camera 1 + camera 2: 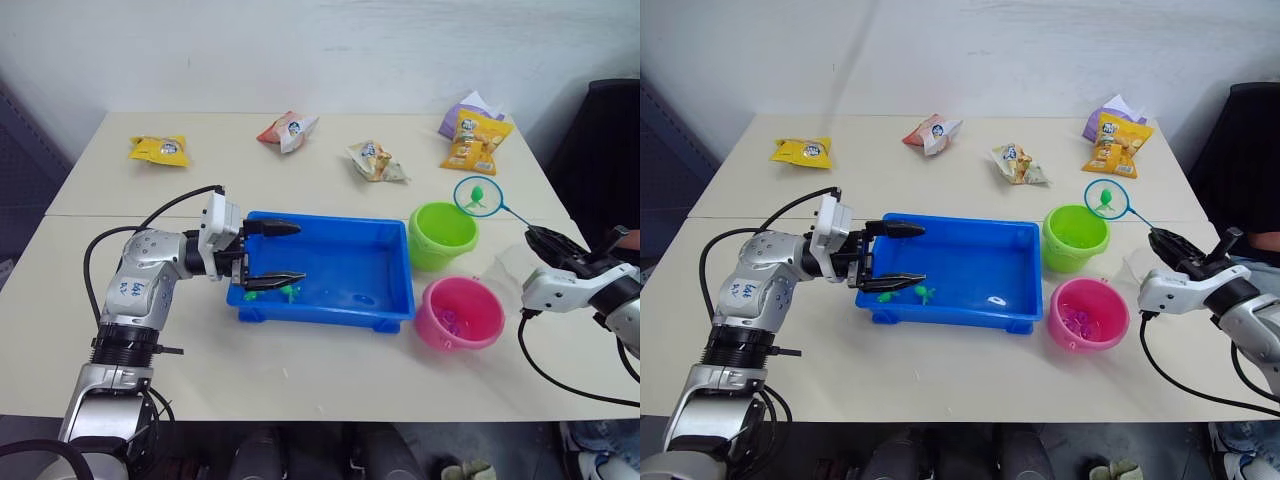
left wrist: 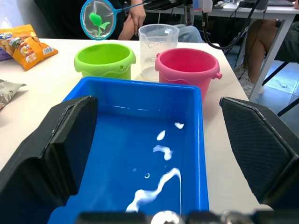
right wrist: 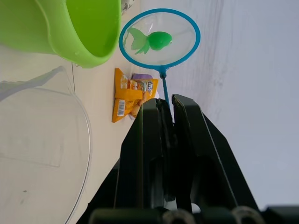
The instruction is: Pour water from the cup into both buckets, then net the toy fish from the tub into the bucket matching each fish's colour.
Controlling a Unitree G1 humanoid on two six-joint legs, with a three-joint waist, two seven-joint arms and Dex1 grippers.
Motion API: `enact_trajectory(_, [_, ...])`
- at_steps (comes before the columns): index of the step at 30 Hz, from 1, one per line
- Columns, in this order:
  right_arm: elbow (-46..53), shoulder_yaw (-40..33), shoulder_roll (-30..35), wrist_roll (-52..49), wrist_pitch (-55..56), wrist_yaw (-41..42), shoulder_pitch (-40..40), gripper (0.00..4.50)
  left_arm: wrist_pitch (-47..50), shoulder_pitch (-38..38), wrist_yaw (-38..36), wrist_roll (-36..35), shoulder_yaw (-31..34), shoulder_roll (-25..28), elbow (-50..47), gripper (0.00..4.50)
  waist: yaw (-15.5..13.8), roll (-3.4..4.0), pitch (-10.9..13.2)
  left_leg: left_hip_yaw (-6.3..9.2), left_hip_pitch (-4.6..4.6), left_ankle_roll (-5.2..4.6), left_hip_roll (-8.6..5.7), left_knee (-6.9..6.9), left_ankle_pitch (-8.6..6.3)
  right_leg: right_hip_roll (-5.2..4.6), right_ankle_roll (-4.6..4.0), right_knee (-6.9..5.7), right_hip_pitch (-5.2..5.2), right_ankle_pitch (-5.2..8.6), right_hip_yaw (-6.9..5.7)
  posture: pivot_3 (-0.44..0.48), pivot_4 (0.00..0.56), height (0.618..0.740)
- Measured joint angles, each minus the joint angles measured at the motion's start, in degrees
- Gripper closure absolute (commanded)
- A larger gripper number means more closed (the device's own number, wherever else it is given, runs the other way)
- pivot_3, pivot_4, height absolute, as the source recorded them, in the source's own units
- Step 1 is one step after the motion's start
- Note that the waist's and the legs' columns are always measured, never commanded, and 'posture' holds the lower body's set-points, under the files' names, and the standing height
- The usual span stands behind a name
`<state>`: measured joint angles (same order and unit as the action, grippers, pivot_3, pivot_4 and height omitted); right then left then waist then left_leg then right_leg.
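A pale counter [image 1: 330, 200] made of two butted tops fills the middle of the head views, with a white wall along the top edge and a dark chair [image 1: 610, 150] at the right edge. Snack packets lie along the far side: one yellow packet [image 1: 160, 150] at upper left, two packets [image 1: 288, 130] [image 1: 376, 161] near centre, and an orange and a purple one [image 1: 476, 138] at upper right.

The tub [image 1: 330, 275] sits at centre with water in it and green fish [image 1: 275, 291] near its left end. The left gripper [image 1: 272, 255] reaches over that left end, jaws wide and holding nothing. Right of the tub stand the green bucket [image 1: 441, 234], farther back, and the pink bucket [image 1: 460, 313], nearer, with small pink fish [image 1: 450, 320] inside. The cup [image 1: 508, 272] stands just right of the buckets.

The right gripper [image 1: 540, 240], at right of centre, has its jaws closed on the handle of the net [image 1: 477, 196], whose hoop hangs just beyond the green bucket's far rim and holds one green fish [image 1: 479, 192].

The left wrist view adds what the head views lack: a seated person's hand [image 2: 137, 18] behind the cup, and white glints on the tub water. The right wrist view shows the handle pinched between the jaws and the netted fish [image 3: 152, 41] clearly.
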<state>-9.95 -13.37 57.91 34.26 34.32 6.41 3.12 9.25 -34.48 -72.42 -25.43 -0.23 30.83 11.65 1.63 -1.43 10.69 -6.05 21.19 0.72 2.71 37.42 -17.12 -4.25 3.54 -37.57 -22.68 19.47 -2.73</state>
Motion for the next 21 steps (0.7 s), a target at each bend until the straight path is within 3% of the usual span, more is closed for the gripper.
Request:
enact_trajectory(12, [-1.7, 4.3, 0.5, 11.2, 1.8, -13.3, 1.0, 4.50, -2.1, 0.0, -0.6, 0.9, -0.4, -0.7, 0.9, 0.02, 0.0, 0.00, 0.0, -0.02, 0.00, 0.02, 0.00, 0.04, 0.01, 0.00, 0.00, -0.05, -0.01, 0.00, 0.03, 0.000, 0.150, 0.740])
enact_trajectory(21, [-0.1, 5.9, 1.1, 11.3, 0.4, -12.6, -0.8, 4.50, -2.3, 1.2, -0.6, 0.9, -0.5, -0.8, 0.8, 0.02, 0.0, 0.01, 0.0, -0.01, 0.00, 0.02, 0.00, 0.05, 0.01, 0.02, 0.00, -0.07, -0.01, 0.00, 0.05, 0.000, 0.150, 0.740])
